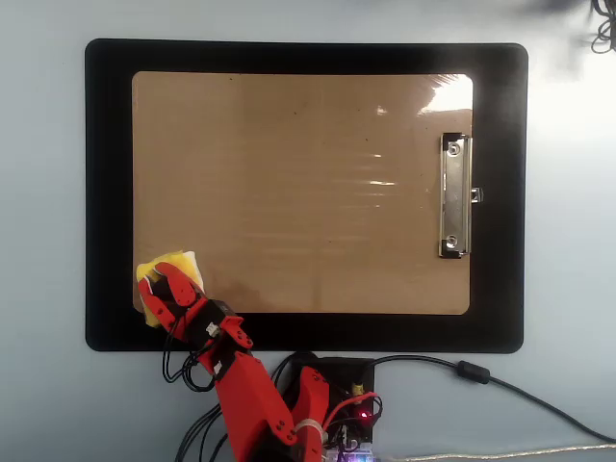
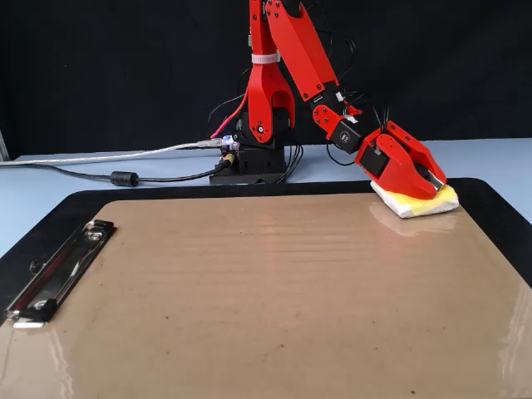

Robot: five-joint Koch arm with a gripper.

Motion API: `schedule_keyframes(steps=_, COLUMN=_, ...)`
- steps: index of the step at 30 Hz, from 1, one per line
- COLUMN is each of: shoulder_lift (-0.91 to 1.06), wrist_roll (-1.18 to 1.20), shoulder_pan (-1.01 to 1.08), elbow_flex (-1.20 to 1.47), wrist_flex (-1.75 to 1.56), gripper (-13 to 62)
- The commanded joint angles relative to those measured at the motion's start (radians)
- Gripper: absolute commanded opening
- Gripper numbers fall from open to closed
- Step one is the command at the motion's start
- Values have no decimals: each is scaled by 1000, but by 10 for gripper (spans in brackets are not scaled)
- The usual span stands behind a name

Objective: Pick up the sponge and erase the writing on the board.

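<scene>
While the fingers (image 1: 159, 285) clamp it, the sponge (image 2: 416, 201) lies flat at the board's (image 1: 298, 173) corner

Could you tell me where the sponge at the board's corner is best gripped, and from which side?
Probably from above, at its middle: the sponge lies flat and low on the board, as the pincer over it suggests.

No readable text, labels, brands or numbers anywhere; only glare streaks on the board (image 1: 289, 183), no legible writing.
</scene>
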Motion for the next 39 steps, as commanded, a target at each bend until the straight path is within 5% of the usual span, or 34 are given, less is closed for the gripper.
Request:
schedule_keyframes(steps=1, shoulder_lift=11, wrist_roll=-46, shoulder_pan=-21, elbow_flex=-5, wrist_flex=-6, gripper=293)
schedule_keyframes(steps=7, shoulder_lift=25, wrist_roll=-78, shoulder_pan=-9, elbow_flex=-67, wrist_flex=-6, gripper=327)
schedule_keyframes(steps=10, shoulder_lift=183, wrist_roll=-92, shoulder_pan=51, elbow_flex=-120, wrist_flex=52, gripper=327)
schedule_keyframes(steps=13, shoulder_lift=348, wrist_roll=-91, shoulder_pan=161, elbow_flex=-232, wrist_flex=420, gripper=325)
schedule_keyframes(steps=17, shoulder_lift=712, wrist_roll=-18, shoulder_pan=288, elbow_flex=-403, wrist_flex=1325, gripper=323)
schedule_keyframes(steps=21, shoulder_lift=752, wrist_roll=114, shoulder_pan=538, elbow_flex=-491, wrist_flex=2060, gripper=324)
schedule_keyframes(steps=28, shoulder_lift=756, wrist_roll=296, shoulder_pan=945, elbow_flex=-158, wrist_flex=2005, gripper=330)
schedule_keyframes(steps=39, shoulder_lift=762, wrist_roll=296, shoulder_pan=1003, elbow_flex=-84, wrist_flex=1959, gripper=342)
